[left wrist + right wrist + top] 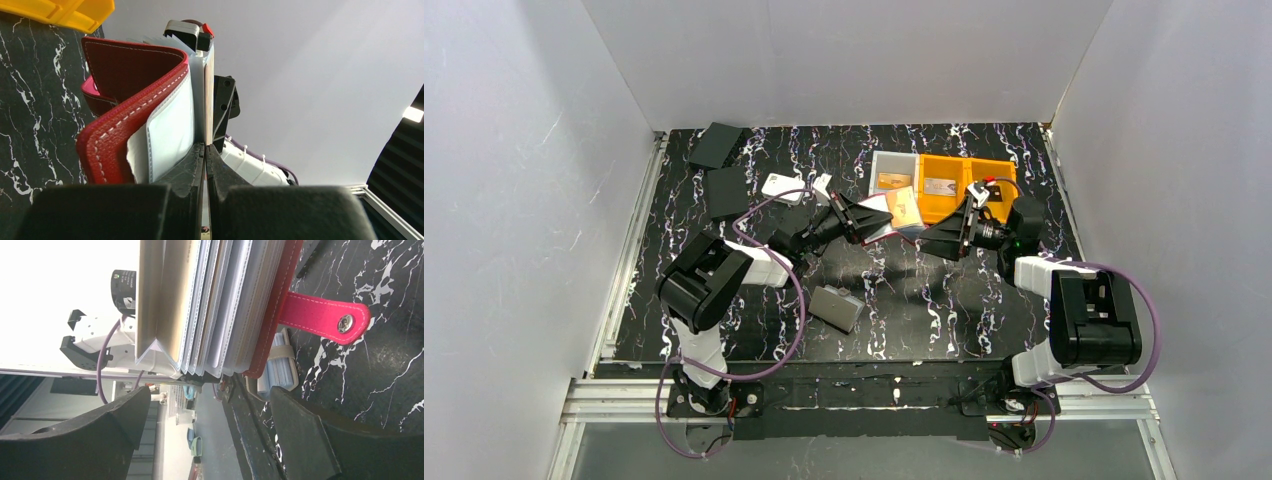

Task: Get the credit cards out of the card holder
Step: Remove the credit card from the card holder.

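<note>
My left gripper (pixel 205 150) clenched on a sleeve page of the red card holder (pixel 125 75), over the table (pixel 924 300); my right gripper (pixel 212 395) released, just beside its fanned pages, gold credit card (pixel 150 290) inside

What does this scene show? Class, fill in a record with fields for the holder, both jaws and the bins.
card holder: red, open, clear sleeves fanned out
left jaws: shut on a sleeve page
right jaws: open, pointed at the sleeves' edges
grey bin: one card inside
yellow bin: two cards inside
</note>
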Tool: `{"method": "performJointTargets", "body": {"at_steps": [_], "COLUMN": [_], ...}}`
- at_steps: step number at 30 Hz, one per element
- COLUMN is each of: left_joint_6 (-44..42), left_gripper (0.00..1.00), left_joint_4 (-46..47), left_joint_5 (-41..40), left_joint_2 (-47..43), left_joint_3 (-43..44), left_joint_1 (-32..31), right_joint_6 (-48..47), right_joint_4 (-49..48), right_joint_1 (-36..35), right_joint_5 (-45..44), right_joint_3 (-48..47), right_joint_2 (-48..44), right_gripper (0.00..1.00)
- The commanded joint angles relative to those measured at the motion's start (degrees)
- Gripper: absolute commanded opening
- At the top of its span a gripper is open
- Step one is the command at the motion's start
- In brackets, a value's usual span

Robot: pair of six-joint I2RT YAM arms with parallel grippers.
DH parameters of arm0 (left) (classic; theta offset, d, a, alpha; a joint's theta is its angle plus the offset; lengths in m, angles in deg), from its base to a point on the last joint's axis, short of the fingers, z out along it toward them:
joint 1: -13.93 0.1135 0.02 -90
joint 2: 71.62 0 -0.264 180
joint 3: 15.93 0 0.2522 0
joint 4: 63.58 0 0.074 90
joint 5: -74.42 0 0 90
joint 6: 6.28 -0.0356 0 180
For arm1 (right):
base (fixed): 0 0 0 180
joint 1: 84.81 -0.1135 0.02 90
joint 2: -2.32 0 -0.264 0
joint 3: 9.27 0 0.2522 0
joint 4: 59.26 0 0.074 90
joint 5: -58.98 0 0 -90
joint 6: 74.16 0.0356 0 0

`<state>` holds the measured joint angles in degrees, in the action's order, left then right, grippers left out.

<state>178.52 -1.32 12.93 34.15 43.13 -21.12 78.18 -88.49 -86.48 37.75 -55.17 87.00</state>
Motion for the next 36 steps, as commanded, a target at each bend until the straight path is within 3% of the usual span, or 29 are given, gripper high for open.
{"method": "performJointTargets", "body": {"at_steps": [1,16,30,36], "left_joint_6": [0.13,0.56,0.64,0.49], "left_gripper": [0.00,0.00,0.00,0.00], "left_joint_4": [4.00,4.30,4.52,4.57], "left_joint_5": [0.87,4.46,5.07,5.40], "left_joint_2": [-3.12,-0.48,1.60,2.34], "left_joint_3": [2.49,3.61,3.65,3.37], "left_joint_1": [-0.28,-1.52,-2.99,-2.98], "right_joint_6": [5.45,6.99,9.02,9.05], "right_joint_4": [-8.35,-9.04,-11.07,-11.07], "right_joint_1": [0.99,2.61,2.20,2.28], "right_joint_5": [0.02,0.83,1.91,2.37], "right_joint_3": [-1.52,-2.48,-3.19,-3.36], "right_joint_2": [1.48,3.54,3.82,3.80], "right_gripper": [0.98,0.75,0.63,0.41]}}
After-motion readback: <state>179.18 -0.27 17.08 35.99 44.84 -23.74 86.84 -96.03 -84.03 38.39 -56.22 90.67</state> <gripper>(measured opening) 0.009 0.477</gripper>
